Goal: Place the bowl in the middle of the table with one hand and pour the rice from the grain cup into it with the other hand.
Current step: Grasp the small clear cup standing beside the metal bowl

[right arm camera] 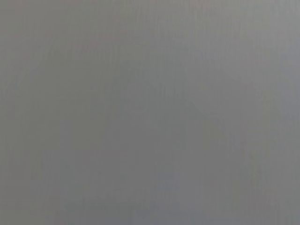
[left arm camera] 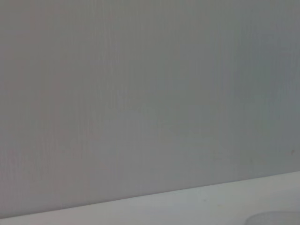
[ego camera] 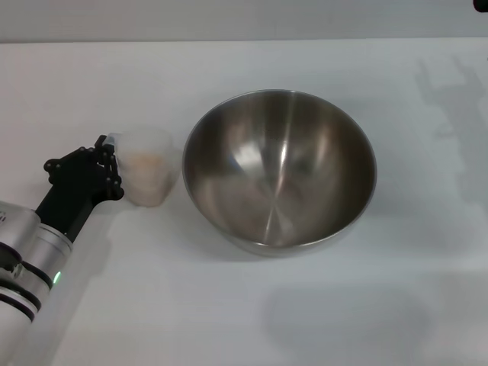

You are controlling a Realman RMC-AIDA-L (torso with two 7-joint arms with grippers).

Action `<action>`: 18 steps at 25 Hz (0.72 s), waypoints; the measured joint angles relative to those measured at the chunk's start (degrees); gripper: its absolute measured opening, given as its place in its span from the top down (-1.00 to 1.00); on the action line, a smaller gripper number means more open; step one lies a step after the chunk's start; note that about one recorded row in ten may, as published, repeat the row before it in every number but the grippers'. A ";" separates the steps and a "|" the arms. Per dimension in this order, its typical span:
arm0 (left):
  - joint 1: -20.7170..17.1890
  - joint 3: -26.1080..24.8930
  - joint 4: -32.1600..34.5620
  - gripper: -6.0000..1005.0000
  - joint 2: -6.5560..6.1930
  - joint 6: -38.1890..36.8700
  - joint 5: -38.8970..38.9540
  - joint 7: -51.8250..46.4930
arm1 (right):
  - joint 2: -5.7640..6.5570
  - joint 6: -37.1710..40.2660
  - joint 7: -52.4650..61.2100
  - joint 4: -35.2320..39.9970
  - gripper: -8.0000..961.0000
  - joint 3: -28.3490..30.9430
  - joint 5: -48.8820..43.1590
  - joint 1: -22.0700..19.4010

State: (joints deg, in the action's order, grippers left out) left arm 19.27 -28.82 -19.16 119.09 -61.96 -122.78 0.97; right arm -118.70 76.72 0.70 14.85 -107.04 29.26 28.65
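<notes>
A: What do the containers hold?
B: The bowl [ego camera: 279, 171] sits mid-table [ego camera: 229, 305], empty. Just left of it, the grain cup [ego camera: 147, 165] holds rice [ego camera: 143, 158].
A: Grippers?
B: The left gripper [ego camera: 109, 162] clasps the cup's handle side; the right is out of sight

Bowl mid-table, cup and left gripper to its left.

The large round stainless-steel mixing bowl [ego camera: 279, 171] stands on the plain flat white table [ego camera: 229, 305], near its middle. Just left of it stands the small clear plastic grain cup [ego camera: 147, 165] with off-white rice [ego camera: 145, 159] inside. The black left gripper [ego camera: 103, 164] is against the cup's left side.
</notes>
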 joint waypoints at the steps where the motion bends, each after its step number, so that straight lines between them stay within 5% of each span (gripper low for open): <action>1: 0.08 0.00 0.00 0.92 0.00 0.00 0.00 0.00 | -0.01 0.00 0.00 0.00 -0.28 0.00 0.00 0.00; 10: 0.26 -0.58 -0.05 0.93 0.00 -6.16 0.29 1.21 | -0.04 0.00 0.00 -0.19 -0.28 0.00 0.00 0.00; 18: 2.41 -2.19 -2.81 0.92 0.00 -15.92 0.12 23.51 | -0.04 0.00 0.00 -0.74 -0.28 0.00 0.22 0.62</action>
State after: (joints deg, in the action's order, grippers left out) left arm 21.68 -31.01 -21.97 119.09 -77.88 -122.67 24.48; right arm -118.74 76.72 0.70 14.11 -107.04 29.48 29.27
